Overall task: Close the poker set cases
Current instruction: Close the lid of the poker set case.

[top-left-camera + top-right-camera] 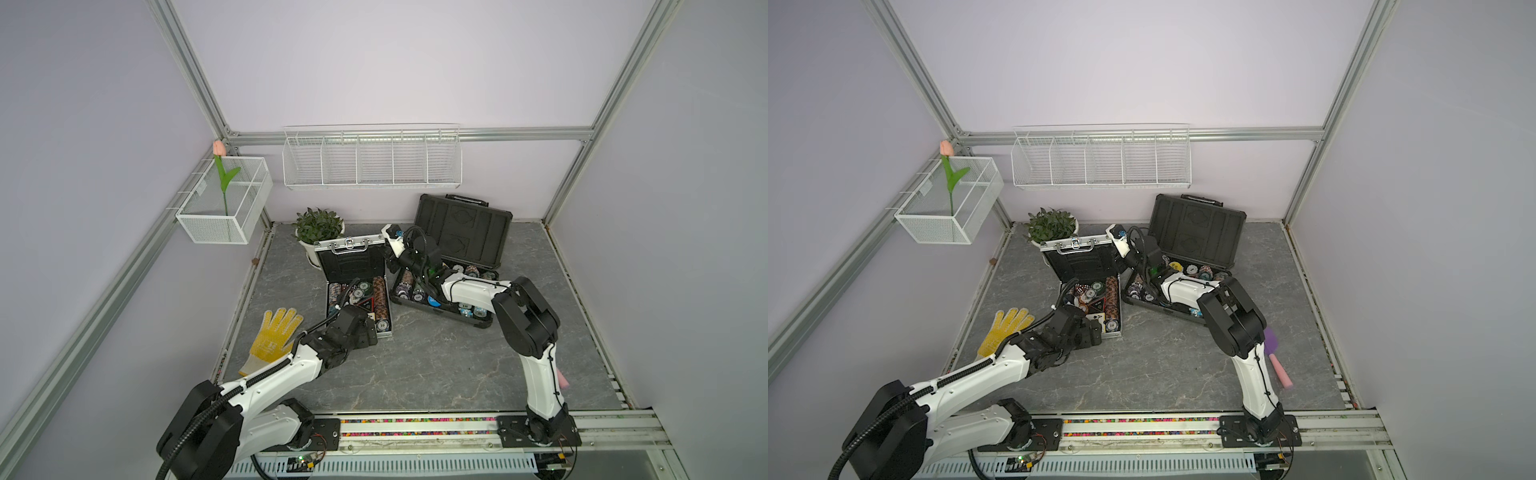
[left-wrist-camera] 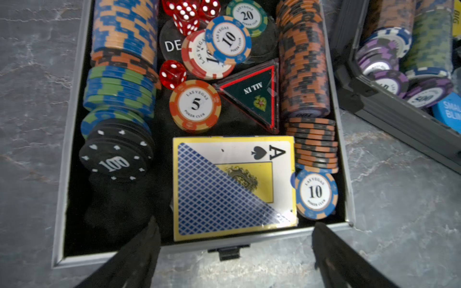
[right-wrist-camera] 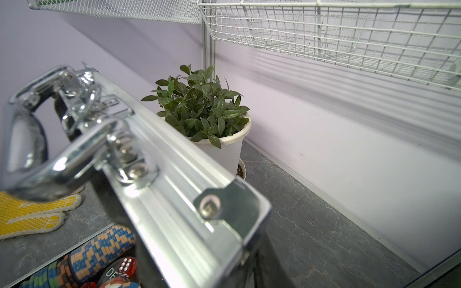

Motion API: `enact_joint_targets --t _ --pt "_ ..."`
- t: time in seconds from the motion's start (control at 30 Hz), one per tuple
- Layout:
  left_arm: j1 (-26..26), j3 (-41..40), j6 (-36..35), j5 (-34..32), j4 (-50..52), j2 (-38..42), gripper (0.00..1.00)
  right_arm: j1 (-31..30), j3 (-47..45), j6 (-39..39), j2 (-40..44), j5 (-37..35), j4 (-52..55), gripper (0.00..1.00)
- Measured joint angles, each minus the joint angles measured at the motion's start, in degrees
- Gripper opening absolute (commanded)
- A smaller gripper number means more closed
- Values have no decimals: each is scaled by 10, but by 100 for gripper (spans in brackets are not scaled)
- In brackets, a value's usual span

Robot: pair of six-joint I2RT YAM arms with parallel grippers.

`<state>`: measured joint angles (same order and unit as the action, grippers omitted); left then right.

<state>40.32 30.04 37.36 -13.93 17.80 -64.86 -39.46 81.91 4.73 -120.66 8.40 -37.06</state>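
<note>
Our left gripper hangs wide open over the near rim of the silver case, its two black fingers framing the front latch and touching nothing. Inside lie chip rows, red dice, loose chips and a card deck. Our right gripper is nearly closed at the top corner of this case's raised lid; the right wrist view shows the lid's aluminium edge and chrome handle very close, but we cannot tell whether it pinches the lid or only presses on it. The silver case sits mid-worktop, lid tilted up. Just beside it, on our right, the dark case stands open, lid upright against the back wall, chips in its tray. A yellow glove lies left of the silver case, a potted plant behind it.
</note>
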Motion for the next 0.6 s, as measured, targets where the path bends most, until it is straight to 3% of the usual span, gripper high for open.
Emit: enact_joint_targets --t 0.33,0.6 --pt "11 0 59 16 7 -13 98 0 9 0 0 0 18 18" --pt "17 25 72 -21 3 -68 99 3 9 2 0 -6 17 18"
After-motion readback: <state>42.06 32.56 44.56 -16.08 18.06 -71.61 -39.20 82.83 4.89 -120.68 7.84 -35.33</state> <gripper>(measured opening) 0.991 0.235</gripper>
